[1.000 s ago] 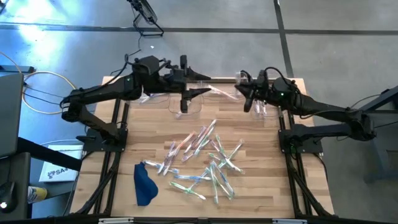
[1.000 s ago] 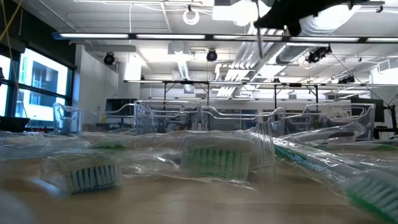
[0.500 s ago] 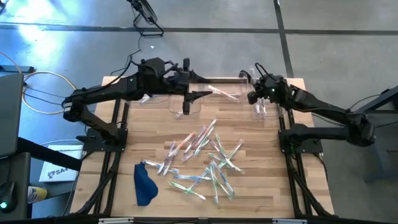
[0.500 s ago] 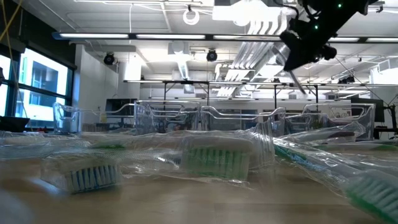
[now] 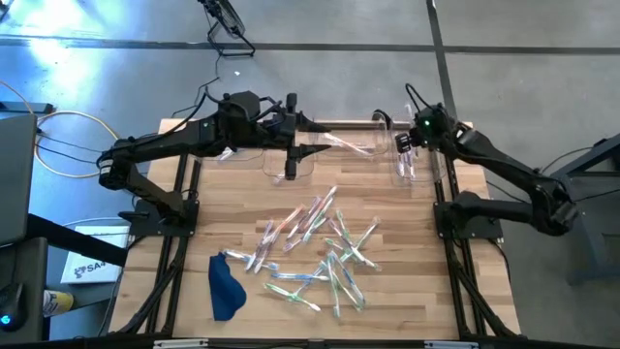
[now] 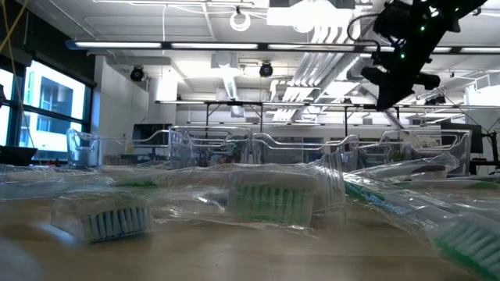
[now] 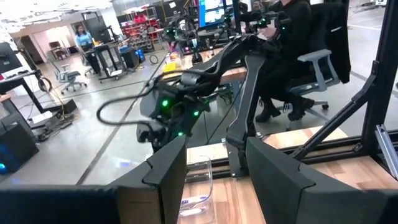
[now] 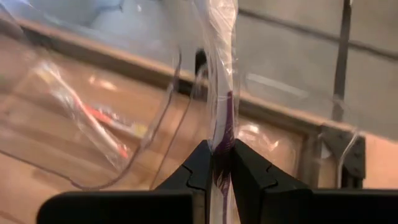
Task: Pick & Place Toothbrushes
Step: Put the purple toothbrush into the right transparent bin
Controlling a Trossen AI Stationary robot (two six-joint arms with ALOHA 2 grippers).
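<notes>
Many wrapped toothbrushes (image 5: 320, 247) lie in a loose pile on the middle of the wooden table. My right gripper (image 8: 222, 165) hangs at the far right (image 5: 399, 145), shut on one wrapped toothbrush with a purple handle (image 8: 224, 74). It is over a clear bin (image 8: 93, 155) that has a toothbrush (image 8: 93, 118) lying in it. My left gripper (image 7: 217, 168) stands level at the far middle (image 5: 320, 139), open with nothing between its fingers. Just beyond its fingertips another wrapped toothbrush (image 5: 347, 145) lies by the far bins. My right gripper pinches the wrapped toothbrush by its purple handle (image 8: 222, 134) between its two fingers. The fingers slant down from above, and the toothbrush runs on past the fingertips, along them. It is lifted clear and slants down below the gripper (image 6: 394, 117), above the clear bin.
Clear bins (image 5: 291, 165) stand in a row along the far edge, seen behind the pile in the low view (image 6: 297, 148). A dark blue cloth (image 5: 225, 286) lies near the front left. Bare wood shows at the table's front and right of the pile.
My right gripper has swung toward the table's right edge and come down, tipping from about level to slanting downward. It has stayed shut on the toothbrush, which went along clear of the table.
</notes>
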